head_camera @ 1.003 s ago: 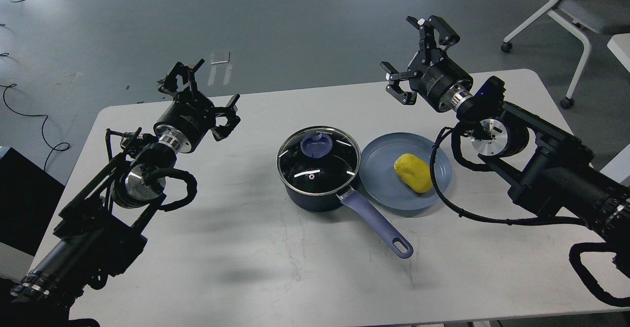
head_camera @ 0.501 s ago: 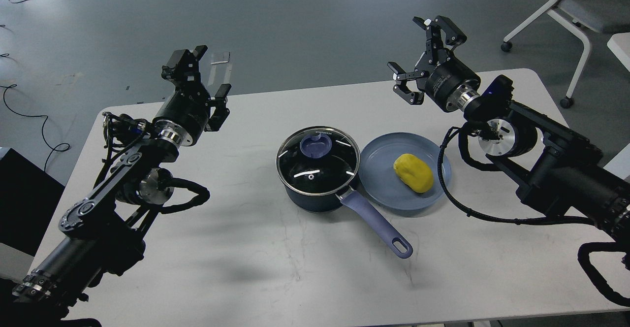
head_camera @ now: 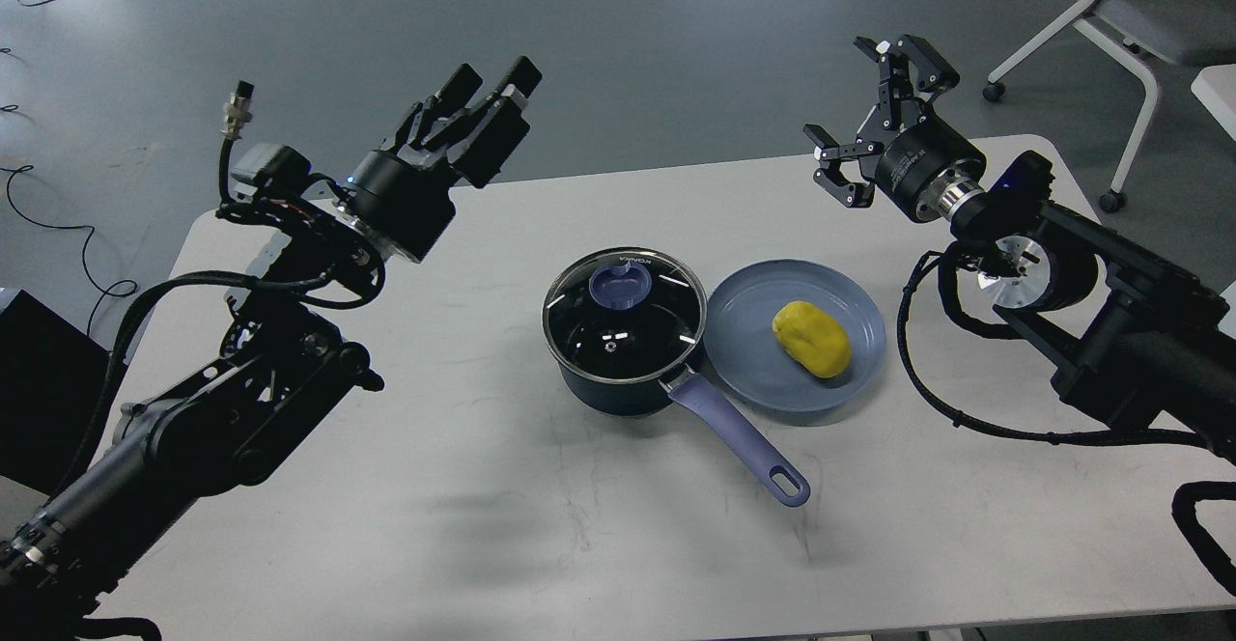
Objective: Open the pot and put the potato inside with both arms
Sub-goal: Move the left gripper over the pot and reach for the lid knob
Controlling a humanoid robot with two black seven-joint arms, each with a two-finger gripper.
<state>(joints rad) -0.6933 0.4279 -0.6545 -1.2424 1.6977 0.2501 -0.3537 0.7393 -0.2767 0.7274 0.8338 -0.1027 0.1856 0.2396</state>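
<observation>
Pot [head_camera: 626, 356] lidded on table [head_camera: 483, 525], potato [head_camera: 811, 338] on plate [head_camera: 763, 380] beside, right gripper [head_camera: 874, 105] fingers wide, left gripper [head_camera: 488, 100] fingers spacing unclear, both aloft

pot [head_camera: 618, 371]: dark, upright, centre | lid [head_camera: 625, 315]: glass, on | potato [head_camera: 811, 338]: yellow, beside pot

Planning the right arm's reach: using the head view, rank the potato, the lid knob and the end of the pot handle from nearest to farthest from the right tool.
From the right tool:
1. Potato, on the plate, just below and slightly left of the tool.
2. Lid knob, farther left, atop the pot.
3. Pot handle end, toward the table's near edge.
</observation>
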